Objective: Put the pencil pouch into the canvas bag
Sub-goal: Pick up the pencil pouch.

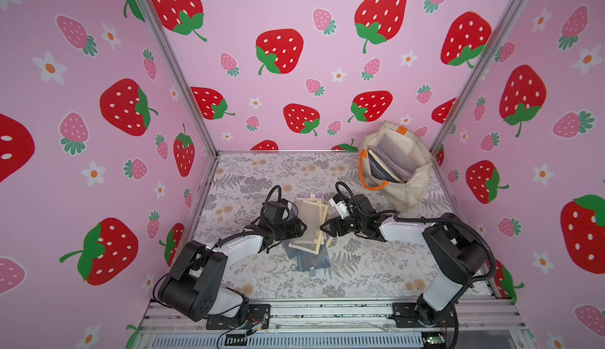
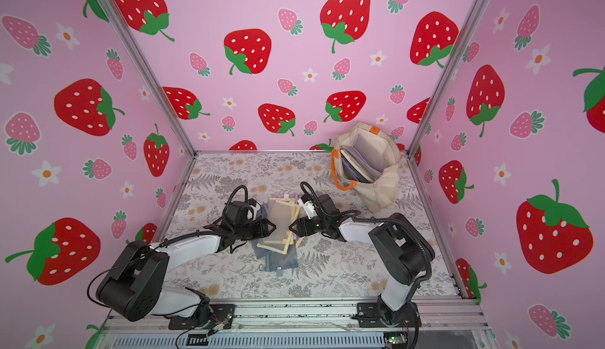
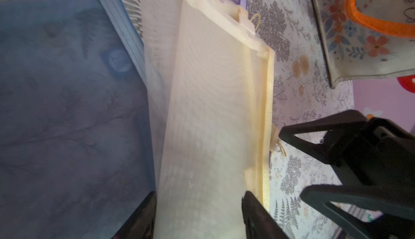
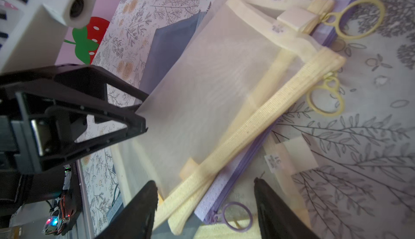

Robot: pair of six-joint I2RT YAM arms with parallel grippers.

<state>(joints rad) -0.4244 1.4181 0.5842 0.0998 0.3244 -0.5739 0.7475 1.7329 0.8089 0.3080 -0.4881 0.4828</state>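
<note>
In both top views the cream pouch (image 1: pixel 311 224) tops a pile mid-worktop (image 1: pixel 360 265), well apart from the open bag (image 1: pixel 409 196) in the far right corner. Left wrist: the left fingers (image 3: pixel 258 222) stand apart astride its mesh, clamping nothing. Right wrist: the right fingers (image 4: pixel 139 213) gape over two cream zip edges and a purple pouch (image 4: pixel 222 193). Closing here could pinch several pouches.
</note>
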